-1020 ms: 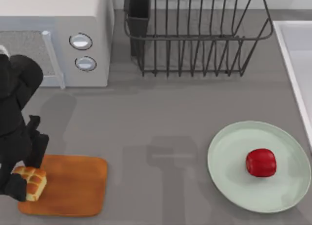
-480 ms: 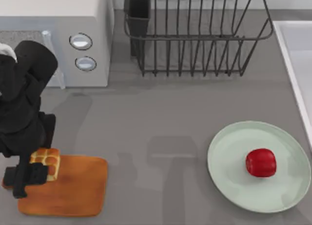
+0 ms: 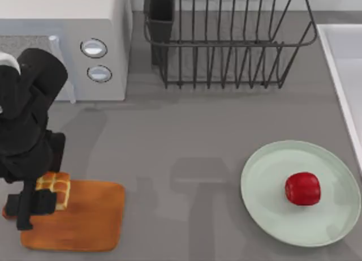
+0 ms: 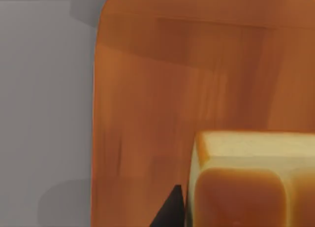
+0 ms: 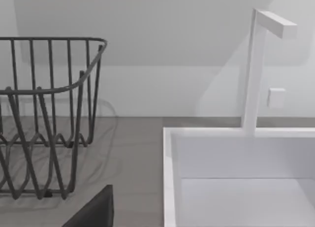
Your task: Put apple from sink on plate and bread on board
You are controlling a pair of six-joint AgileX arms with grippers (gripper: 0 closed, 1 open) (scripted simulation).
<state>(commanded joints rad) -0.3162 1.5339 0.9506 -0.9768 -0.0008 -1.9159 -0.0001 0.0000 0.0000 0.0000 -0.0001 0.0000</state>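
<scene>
nearest me, at the table's left, the left gripper (image 3: 41, 200) is hovering over the orange-brown wooden cutting board (image 3: 85, 218), its fingers closed around the small golden-brown scored bun block (image 3: 55, 185), which is held above the board's left end. over to the right, the glossy red round apple (image 3: 302, 188) is lying on the large pale mint-green plate (image 3: 266, 182). beyond that, the pale grey-white sink (image 5: 236, 187) is sitting beside a dark wire rack (image 3: 226, 40).

The small glossy red apple (image 3: 302, 188) sits on the large round pale green plate (image 3: 266, 182) at the table's right. The square golden-brown scored bread (image 3: 55, 187) is held in the left gripper above the orange-brown wooden board (image 3: 85, 215), at its left end. The pale grey-white sink (image 3: 344, 63) stands at the right edge.
</scene>
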